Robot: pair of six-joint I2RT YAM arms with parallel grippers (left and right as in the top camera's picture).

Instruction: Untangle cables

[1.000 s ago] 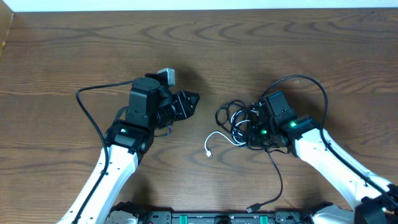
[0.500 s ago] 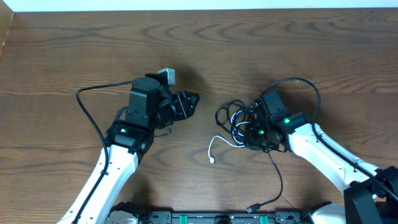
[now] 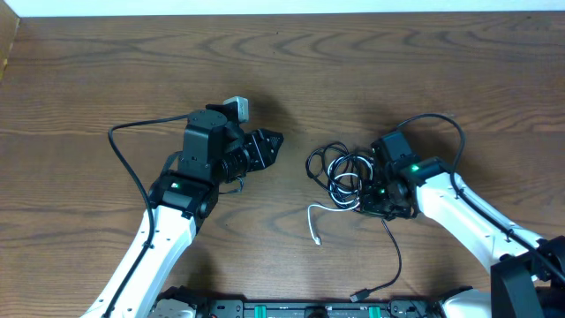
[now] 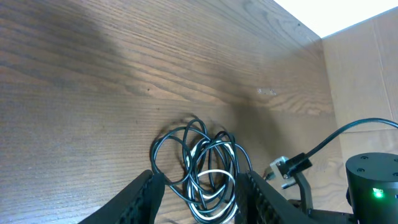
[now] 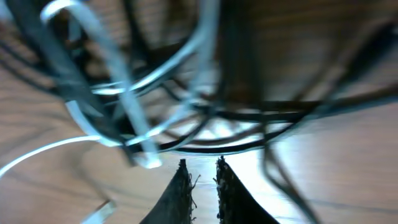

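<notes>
Right fingers point(image 5: 180, 194), black, are drawn nearly shut at the edge of the knot; whether a strand is pinched cannot be told. Left fingers point(image 4: 142, 198) stand parted, empty and well apart from it. The tangle of three thin cords point(image 3: 340, 175), two black and one white, lies on the brown wood-grain desk point(image 3: 371, 71), its white tail point(image 3: 314, 221) trailing free; the step appears to be drawing a strand out, which next calls for the left fingers pinning the bundle.
</notes>
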